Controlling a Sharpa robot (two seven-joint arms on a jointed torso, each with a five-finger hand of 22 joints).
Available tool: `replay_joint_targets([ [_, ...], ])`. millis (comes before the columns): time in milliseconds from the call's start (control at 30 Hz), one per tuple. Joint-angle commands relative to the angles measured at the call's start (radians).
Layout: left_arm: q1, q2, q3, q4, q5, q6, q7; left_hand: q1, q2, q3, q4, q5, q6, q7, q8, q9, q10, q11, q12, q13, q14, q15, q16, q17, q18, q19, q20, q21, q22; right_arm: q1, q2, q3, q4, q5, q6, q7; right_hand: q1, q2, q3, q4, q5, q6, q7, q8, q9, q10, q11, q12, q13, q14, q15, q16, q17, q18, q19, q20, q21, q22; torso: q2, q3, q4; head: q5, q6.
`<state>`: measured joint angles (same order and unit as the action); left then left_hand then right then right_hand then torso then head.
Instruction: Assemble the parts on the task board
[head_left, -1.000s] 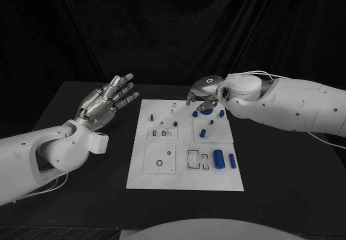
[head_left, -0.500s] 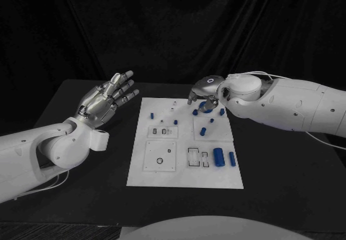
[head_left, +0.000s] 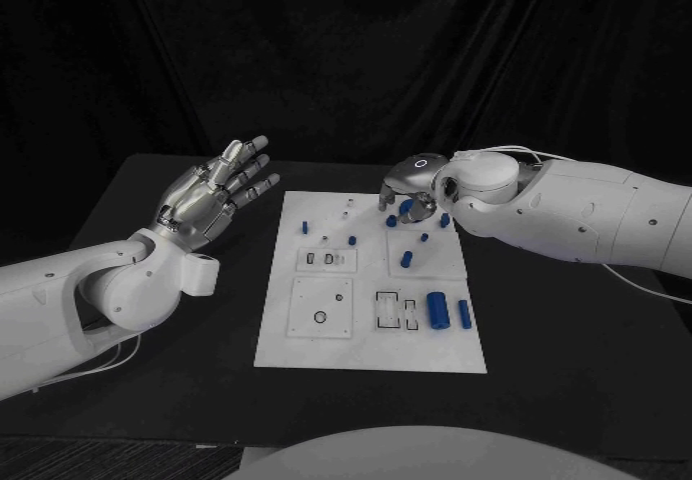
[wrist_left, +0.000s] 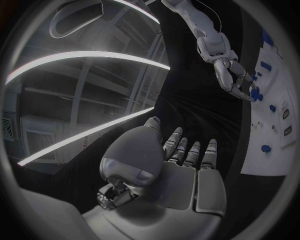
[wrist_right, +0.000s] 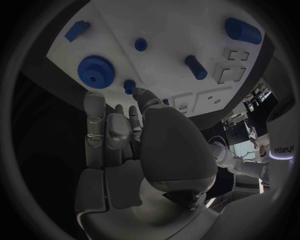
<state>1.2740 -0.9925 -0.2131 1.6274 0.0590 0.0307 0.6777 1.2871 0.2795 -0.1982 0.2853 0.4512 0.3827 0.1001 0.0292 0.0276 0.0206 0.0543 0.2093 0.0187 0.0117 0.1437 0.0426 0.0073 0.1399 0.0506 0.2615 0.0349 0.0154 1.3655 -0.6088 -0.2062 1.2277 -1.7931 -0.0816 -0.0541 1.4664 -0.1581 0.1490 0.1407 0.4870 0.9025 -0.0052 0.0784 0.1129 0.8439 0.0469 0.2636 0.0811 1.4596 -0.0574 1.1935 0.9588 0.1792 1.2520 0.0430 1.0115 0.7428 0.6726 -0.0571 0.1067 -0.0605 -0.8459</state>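
Fingers (wrist_right: 95, 112) of the silver right hand (head_left: 410, 195) curl above the white task board (head_left: 372, 345); whether they grasp anything, we cannot tell.

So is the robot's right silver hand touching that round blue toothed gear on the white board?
Apart. In the right wrist view the right hand has its fingertips short of the blue gear, with bare white task board between them.

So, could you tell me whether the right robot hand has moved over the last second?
Barely: the right robot hand has sunk slightly towards the task board.
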Motion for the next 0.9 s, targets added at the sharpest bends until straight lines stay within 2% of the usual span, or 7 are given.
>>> replay_joint_targets([
  [33, 0.002, 0.003, 0.001, -0.001, 0.009, 0.020, 0.085, 0.012, 0.000, -0.006, -0.001, 0.022, 0.009, -0.002, 0.019, 0.016, -0.003, 0.010, 0.016, 0.012, 0.009, 0.013, 0.016, 0.008, 0.039, 0.004, 0.009, 0.014, 0.013, -0.007, 0.004, 0.001, -0.010, -0.011, -0.034, 0.004, 0.009, 0.005, 0.022, 0.000, -0.006, 0.003, -0.002, 0.001, 0.016, 0.011, 0.001, 0.010, 0.017, 0.003, -0.003, 0.002, -0.004, -0.019, -0.009, 0.004, 0.016, 0.021, 0.000, 0.0006, -0.0006, -0.001, -0.004],
  [267, 0.002, 0.004, 0.001, -0.005, 0.009, 0.028, 0.076, 0.017, 0.000, -0.004, -0.002, 0.028, 0.014, 0.000, 0.020, 0.017, -0.003, 0.013, 0.017, 0.012, 0.009, 0.015, 0.018, 0.008, 0.039, 0.005, 0.011, 0.015, 0.014, -0.014, 0.015, 0.001, -0.034, -0.011, -0.052, 0.012, 0.004, 0.005, 0.034, -0.003, -0.006, 0.015, 0.003, 0.005, 0.025, 0.024, 0.001, 0.022, 0.024, 0.002, -0.003, 0.000, -0.005, -0.018, -0.011, 0.004, 0.014, 0.023, -0.001, -0.0006, -0.0018, 0.000, -0.009],
  [367, 0.002, 0.005, 0.001, -0.007, 0.009, 0.038, 0.066, 0.030, -0.003, 0.003, -0.006, 0.038, 0.047, 0.013, 0.028, 0.021, -0.001, 0.027, 0.025, 0.013, 0.008, 0.017, 0.020, 0.008, 0.039, 0.006, 0.015, 0.016, 0.014, -0.018, 0.024, 0.001, -0.048, -0.011, -0.061, 0.020, 0.002, 0.004, 0.039, -0.004, -0.010, 0.019, 0.004, 0.006, 0.028, 0.030, 0.001, 0.028, 0.027, 0.001, -0.003, -0.001, -0.006, -0.018, -0.013, 0.004, 0.013, 0.023, -0.001, -0.0010, -0.0024, 0.000, -0.009],
  [533, 0.002, 0.007, 0.001, -0.010, 0.009, 0.049, 0.056, 0.035, -0.005, 0.005, -0.008, 0.044, 0.055, 0.017, 0.030, 0.022, 0.000, 0.032, 0.027, 0.013, 0.008, 0.016, 0.022, 0.009, 0.039, 0.006, 0.016, 0.017, 0.014, -0.025, 0.035, 0.001, -0.068, -0.011, -0.073, 0.034, 0.000, 0.005, 0.052, -0.007, -0.020, 0.027, 0.006, 0.009, 0.036, 0.040, -0.001, 0.039, 0.033, 0.002, -0.004, 0.001, -0.002, -0.019, -0.011, 0.003, 0.018, 0.034, -0.001, -0.0013, -0.0031, 0.002, -0.013],
  [667, 0.002, 0.007, 0.001, -0.011, 0.009, 0.056, 0.048, 0.040, -0.006, 0.008, -0.009, 0.050, 0.062, 0.021, 0.033, 0.022, 0.001, 0.037, 0.030, 0.013, 0.009, 0.016, 0.023, 0.009, 0.040, 0.007, 0.017, 0.018, 0.015, -0.033, 0.045, 0.001, -0.089, -0.011, -0.083, 0.045, -0.013, 0.000, 0.061, -0.006, -0.068, 0.031, 0.006, 0.008, 0.047, 0.045, -0.001, 0.049, 0.041, 0.002, -0.004, 0.002, 0.000, -0.020, -0.010, 0.003, 0.020, 0.042, -0.001, -0.0021, -0.0040, 0.006, -0.014],
  [900, 0.002, 0.004, 0.001, -0.011, 0.009, 0.062, 0.040, 0.045, -0.007, 0.010, -0.012, 0.056, 0.064, 0.023, 0.034, 0.022, 0.002, 0.039, 0.032, 0.014, 0.009, 0.016, 0.025, 0.009, 0.040, 0.008, 0.018, 0.019, 0.015, -0.040, 0.056, 0.001, -0.110, -0.011, -0.089, 0.058, -0.012, 0.003, 0.071, -0.009, -0.076, 0.042, 0.007, 0.013, 0.056, 0.052, -0.002, 0.058, 0.047, 0.003, -0.004, 0.004, 0.004, -0.022, -0.006, 0.003, 0.026, 0.054, -0.002, -0.0029, -0.0037, 0.010, -0.018],
])
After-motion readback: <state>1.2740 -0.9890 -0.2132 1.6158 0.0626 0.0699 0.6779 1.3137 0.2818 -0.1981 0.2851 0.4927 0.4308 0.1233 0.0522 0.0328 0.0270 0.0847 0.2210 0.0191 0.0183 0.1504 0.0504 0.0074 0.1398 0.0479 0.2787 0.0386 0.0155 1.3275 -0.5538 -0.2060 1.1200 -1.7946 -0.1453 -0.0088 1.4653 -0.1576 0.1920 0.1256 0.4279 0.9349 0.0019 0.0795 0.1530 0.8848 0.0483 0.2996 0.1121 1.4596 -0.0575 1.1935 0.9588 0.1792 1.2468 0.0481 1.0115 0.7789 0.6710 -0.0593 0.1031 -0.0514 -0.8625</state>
